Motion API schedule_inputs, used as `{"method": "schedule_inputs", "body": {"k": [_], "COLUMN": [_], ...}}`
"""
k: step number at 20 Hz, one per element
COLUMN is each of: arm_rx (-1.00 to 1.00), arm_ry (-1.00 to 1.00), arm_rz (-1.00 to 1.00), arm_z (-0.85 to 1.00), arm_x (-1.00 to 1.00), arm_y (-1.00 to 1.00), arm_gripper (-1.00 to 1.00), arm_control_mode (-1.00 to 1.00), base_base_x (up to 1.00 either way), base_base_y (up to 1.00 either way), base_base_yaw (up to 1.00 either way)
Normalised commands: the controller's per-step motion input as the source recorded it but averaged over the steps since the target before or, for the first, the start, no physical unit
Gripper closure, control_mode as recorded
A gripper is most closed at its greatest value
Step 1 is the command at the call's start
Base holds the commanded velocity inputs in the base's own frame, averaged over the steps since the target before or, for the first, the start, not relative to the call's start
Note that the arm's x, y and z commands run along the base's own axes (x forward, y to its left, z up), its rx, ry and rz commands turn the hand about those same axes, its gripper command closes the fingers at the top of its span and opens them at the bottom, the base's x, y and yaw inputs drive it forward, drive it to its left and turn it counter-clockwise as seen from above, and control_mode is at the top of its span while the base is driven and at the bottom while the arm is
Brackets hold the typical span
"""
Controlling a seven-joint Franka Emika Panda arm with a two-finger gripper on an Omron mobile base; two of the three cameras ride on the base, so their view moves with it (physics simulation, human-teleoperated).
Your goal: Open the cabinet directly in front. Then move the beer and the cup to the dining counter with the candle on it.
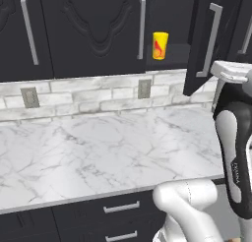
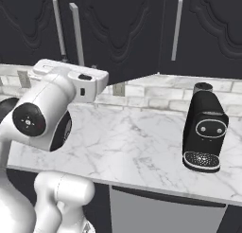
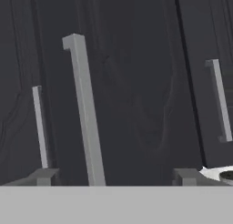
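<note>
The cabinet is black with carved panels; its right door stands swung out toward me. On the shelf behind the opening stands the yellow cup with its red mark. In the hand view my gripper is open, fingertips wide apart, close in front of that door. The long silver handle rises between the fingertips, nearer the left one, and touches neither. The same handle shows above my hand in the right base view. The beer, the dining counter and the candle are out of view.
A marble worktop with a tile backsplash and outlets runs below the cabinets. A black coffee machine stands on it to my right. Dark drawers sit under the front edge. Closed cabinet doors flank the open one.
</note>
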Motion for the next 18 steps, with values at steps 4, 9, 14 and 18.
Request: {"method": "schedule_inputs", "body": {"k": [4,9,14,18], "arm_rx": [-0.09,-0.25,-0.3,-0.19], "arm_ry": [0.0,0.02,0.12,0.05], "arm_rz": [0.0,-0.04,-0.17,-0.26], "arm_z": [-0.03,-0.14,-0.1,0.0], "arm_x": [-0.77,-0.08,0.18,0.63], "arm_y": [0.54,1.0,1.0,0.84], "arm_gripper": [-1.0,-1.0,-1.0,-1.0], "arm_control_mode": [-1.0,-1.0,-1.0,-1.0], "base_base_x": [0.0,0.0,0.0,0.0], "base_base_y": [0.0,0.0,0.0,0.0], "base_base_yaw": [0.0,0.0,0.0,0.0]}}
